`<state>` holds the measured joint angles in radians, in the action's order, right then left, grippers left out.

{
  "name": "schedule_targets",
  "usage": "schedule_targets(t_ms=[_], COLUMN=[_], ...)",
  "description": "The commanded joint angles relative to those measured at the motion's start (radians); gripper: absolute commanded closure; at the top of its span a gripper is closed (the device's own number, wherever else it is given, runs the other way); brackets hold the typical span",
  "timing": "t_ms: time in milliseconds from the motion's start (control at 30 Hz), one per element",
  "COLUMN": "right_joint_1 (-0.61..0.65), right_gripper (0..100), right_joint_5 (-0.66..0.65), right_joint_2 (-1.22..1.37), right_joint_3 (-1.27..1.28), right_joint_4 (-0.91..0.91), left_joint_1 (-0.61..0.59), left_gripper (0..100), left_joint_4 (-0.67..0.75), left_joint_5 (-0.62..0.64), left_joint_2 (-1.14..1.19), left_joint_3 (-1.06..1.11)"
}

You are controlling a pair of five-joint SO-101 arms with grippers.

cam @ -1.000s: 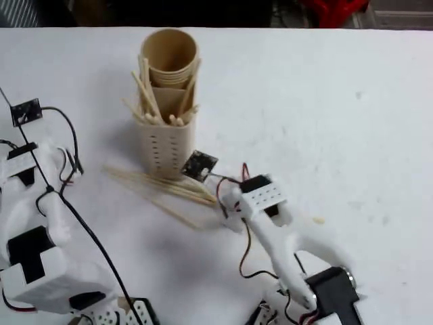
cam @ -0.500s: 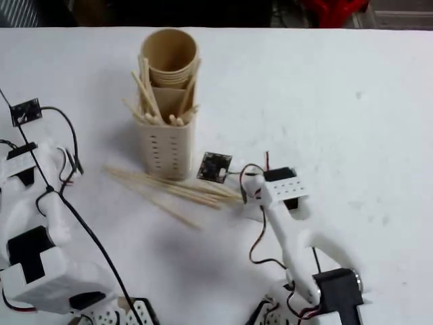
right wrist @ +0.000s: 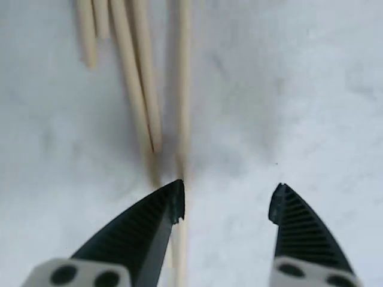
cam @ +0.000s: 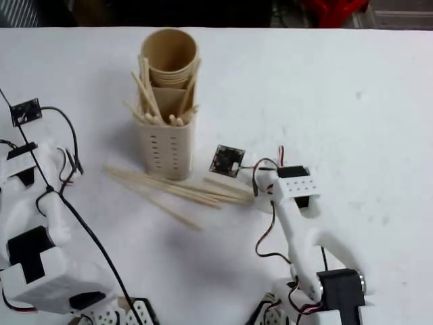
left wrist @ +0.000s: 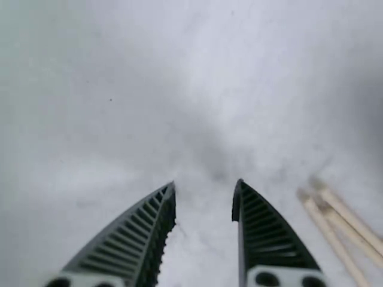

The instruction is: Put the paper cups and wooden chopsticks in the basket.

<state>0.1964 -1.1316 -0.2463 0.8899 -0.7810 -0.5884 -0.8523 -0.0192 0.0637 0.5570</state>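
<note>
Where one basket (cam: 166, 152) stands, about five loose chopsticks (cam: 177, 190) lie beside.

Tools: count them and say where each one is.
2. The left tool hangs open over the table, with loose chopsticks lying beside it. The right tool hangs open at those chopsticks' ends.

cups (cam: 169, 53) stacked upright in basket (cam: 166, 152) | loose chopsticks (cam: 177, 189) flat, just beside
</note>
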Motion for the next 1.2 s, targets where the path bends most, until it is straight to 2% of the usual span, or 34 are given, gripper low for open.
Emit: schedule_targets(t_ms=[0,67,233,733,933,1100,1167], right_joint_1=[0.01,0.015,0.015,0.015,0.073,0.096,0.096], right_gripper=[76.2,76.2,76.2,75.9,75.7,68.3,68.9], right_joint_5=[-0.057,-0.114,-0.123,-0.121,-0.129,-0.127,-0.127], right_joint_2=[0.002,0.045,0.119,-0.157,-0.177,-0.17,-0.137], right_joint_3=[-0.003,0.014,0.014,0.017,0.074,0.084,0.074], right_joint_4=[0.033,0.031,0.027,-0.202,-0.205,-0.202,-0.191], left_joint_1=[-0.01,-0.01,-0.01,-0.01,-0.01,-0.01,-0.01], left_gripper=[83,83,83,83,83,83,83], left_joint_4=[0.009,0.009,0.009,0.014,0.014,0.011,0.011], left_joint_5=[0.015,0.015,0.015,0.017,0.017,0.017,0.017], left_joint_2=[-0.005,-0.005,-0.005,-0.005,-0.005,-0.005,-0.005], left_joint_3=[-0.005,-0.005,-0.005,-0.005,-0.005,-0.005,-0.005])
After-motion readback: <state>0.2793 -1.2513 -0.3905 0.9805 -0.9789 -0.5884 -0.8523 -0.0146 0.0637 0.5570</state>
